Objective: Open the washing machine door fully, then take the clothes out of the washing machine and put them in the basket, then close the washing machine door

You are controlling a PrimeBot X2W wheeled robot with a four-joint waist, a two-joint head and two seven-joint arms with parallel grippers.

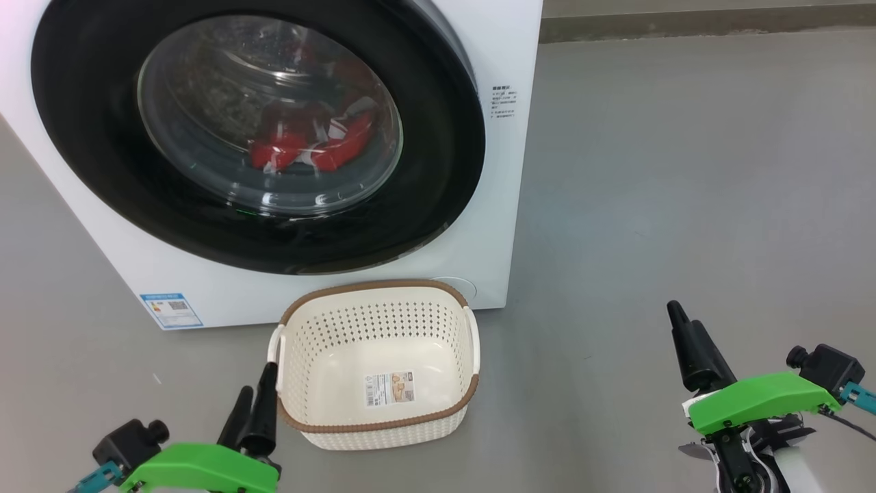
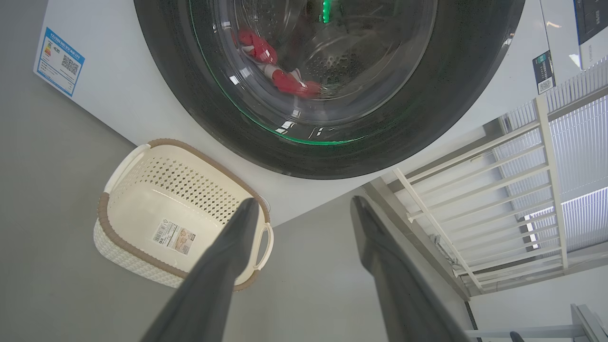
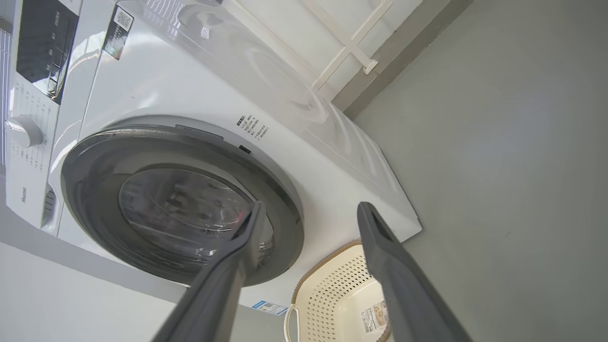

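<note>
Head view, L to R. We see the left tool (image 2: 303, 202) at lower left. Its fingers are spread wide w/ nothing held, and the tips are just beside the left side of the basket (image 1: 373, 285).

Above it, a blue label (image 1: 171, 309) sits on the lower left corner of the washing machine (image 1: 496, 205) front. The washing machine door (image 1: 89, 171) looks shut vs. the white front panel. Through its glass bowl we see the clothes (image 1: 291, 144), red w/ white trim, lying in the btm of the drum (image 2: 342, 66).

The basket stands upright on the floor (image 1: 684, 171), just in front of the machine and below the door's lower rim. A sticker (image 1: 389, 388) shows on its btm.

At lower right, well apart from basket and machine, the right tool (image 3: 311, 205) is over the floor. Per its wrist view the fingers are wide apart w/ nothing held, and they pt. toward the door and basket.
</note>
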